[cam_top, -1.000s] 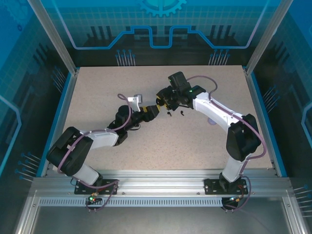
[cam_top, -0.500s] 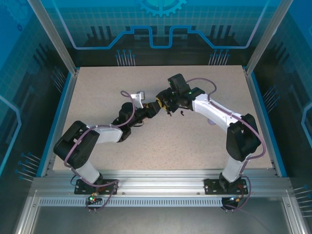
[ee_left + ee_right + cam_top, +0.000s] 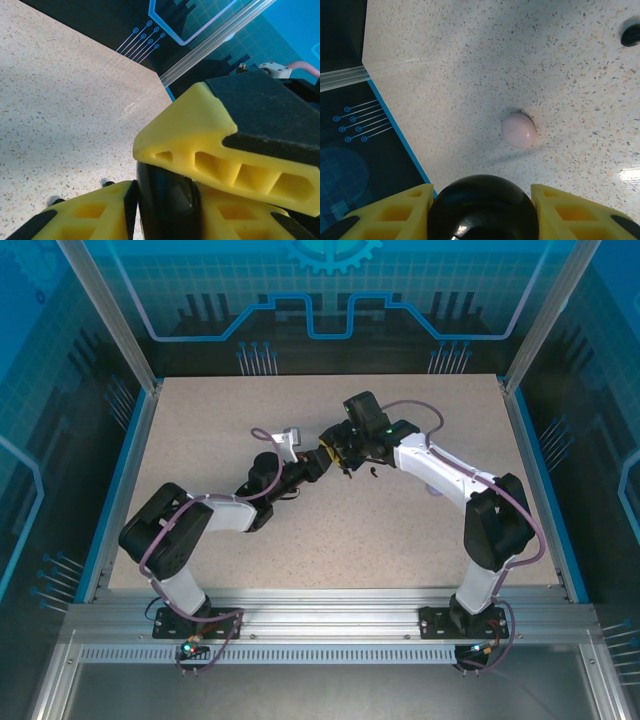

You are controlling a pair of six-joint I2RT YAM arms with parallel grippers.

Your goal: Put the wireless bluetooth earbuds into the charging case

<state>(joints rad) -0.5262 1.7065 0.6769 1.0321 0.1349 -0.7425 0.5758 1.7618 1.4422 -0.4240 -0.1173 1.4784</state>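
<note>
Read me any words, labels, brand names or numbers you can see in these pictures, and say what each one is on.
No readable text in any view.
back wall panel: a gear symbol and circuit-style lines, no letters or numbers.
black round case: no marking visible.
pale pink round piece: plain, no marking visible.

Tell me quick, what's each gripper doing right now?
Left gripper: closed on the black case.
Right gripper: closed on the same black case.
</note>
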